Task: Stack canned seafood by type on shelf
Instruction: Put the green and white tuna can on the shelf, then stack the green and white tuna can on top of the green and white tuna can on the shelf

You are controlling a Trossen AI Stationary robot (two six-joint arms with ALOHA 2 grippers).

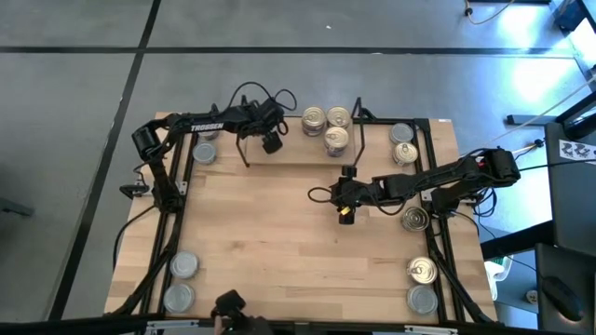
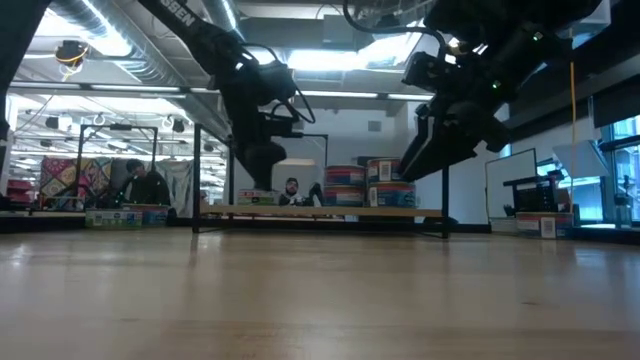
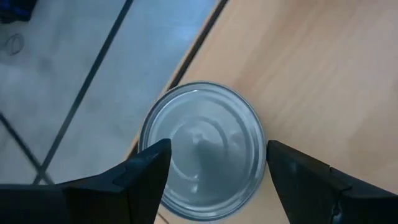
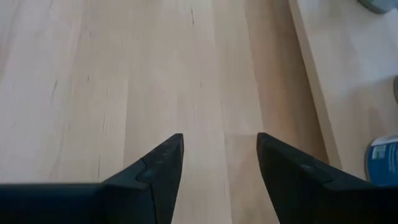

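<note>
At the near edge of the table (image 1: 279, 270), two silver-topped cans lie at the left corner (image 1: 183, 266) (image 1: 177, 298), and at the right corner a gold-topped can (image 1: 424, 271) sits just beside a silver one (image 1: 422, 300). Farther in, the right claw (image 1: 345, 212) hangs over bare wood near the middle of the table, its fingers (image 4: 163, 163) parted with nothing between them, just short of the shelf's front edge. Another gold-topped can (image 1: 415, 219) rests on the table under the right arm. Beyond that stands the shelf (image 1: 279, 154), a light board with black wire ends along the far side of the table. On it, right of the middle, three gold-topped cans (image 1: 326, 119) cluster together, touching or nearly so; from table height they show as stacks with blue and red labels (image 2: 345, 187). Past the shelf's right end a silver can (image 1: 401, 134) and a gold one (image 1: 404, 154) sit close together. The left claw (image 1: 271, 142) is at the shelf, its fingers (image 3: 149, 168) spread wide on either side of a silver-topped can (image 3: 202, 149) that sits at the board's edge; whether the fingers touch it I cannot tell. Another silver can (image 1: 204, 153) lies at the far left under the left arm. In the room behind, a person (image 2: 145, 185) is seated at a bench.
</note>
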